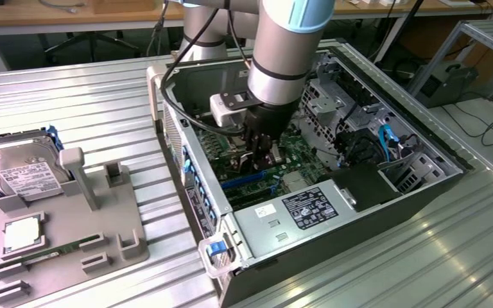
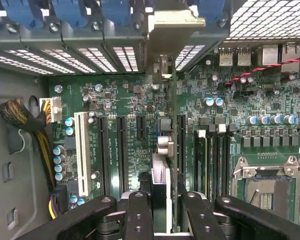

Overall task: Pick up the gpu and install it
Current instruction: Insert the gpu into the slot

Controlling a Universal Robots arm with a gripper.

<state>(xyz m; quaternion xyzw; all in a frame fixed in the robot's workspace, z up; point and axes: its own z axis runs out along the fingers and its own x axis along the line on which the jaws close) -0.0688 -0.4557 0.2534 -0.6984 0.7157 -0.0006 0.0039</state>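
The black two-fingered gripper [image 1: 262,156] reaches down into the open grey computer case [image 1: 418,138], clenched on the gpu [image 2: 160,175], a thin green circuit card seen edge-on from the wrist, with its silver metal end bracket [image 2: 174,30] toward the slotted rear wall. The card hangs straight below the fingers [image 2: 140,215], its long axis running parallel to the black expansion slots [image 2: 121,150] of the green motherboard [image 2: 230,120]. It sits between two of those slots; whether its edge is seated cannot be told. On the exterior view's left, a grey parts holder [image 1: 67,237] carries a silver labelled hard drive [image 1: 15,170].
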